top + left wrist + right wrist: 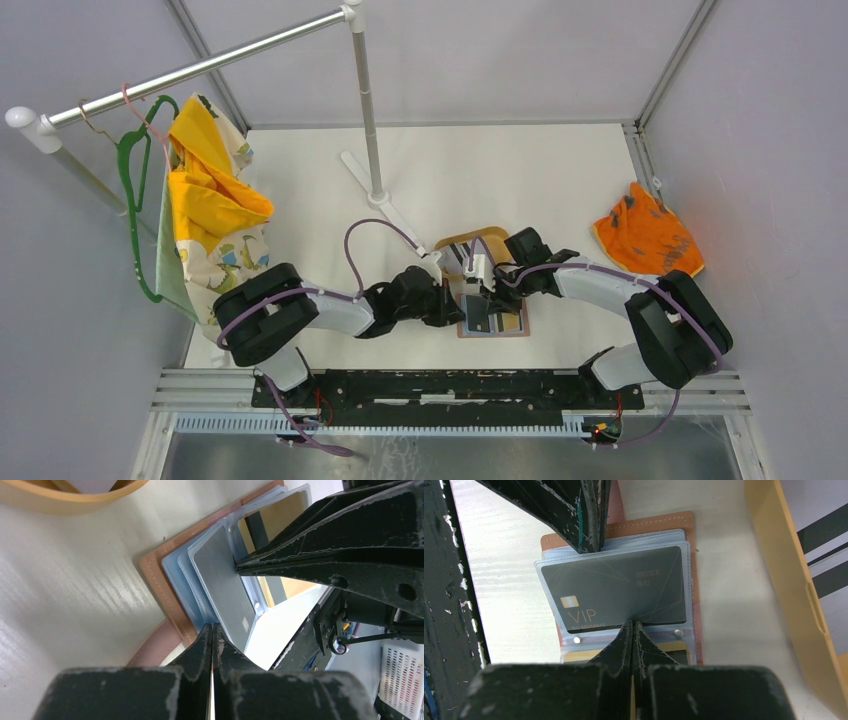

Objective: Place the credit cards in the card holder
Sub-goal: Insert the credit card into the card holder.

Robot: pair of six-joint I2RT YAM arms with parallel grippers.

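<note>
**Leather card holder open, black card in its clear sleeve**

The card holder (pixel 649 520) lies open on the table (pixel 724 580) beside the tray (pixel 784 580). The right end effector (pixel 632 625), pressed together, butts the black card (pixel 624 592), probably seating it. The left end effector (pixel 212 630), also pressed together, meets the opposite edge, likely steadying it. Both arms reach low and inward, facing each other.

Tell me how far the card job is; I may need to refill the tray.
Done: a gold card sits inside the open card holder. In hand: the black VIP card lies in its top sleeve, the shut right gripper at its edge, the shut left gripper at the opposite edge. Left: at least a striped card lies in the tray.
</note>
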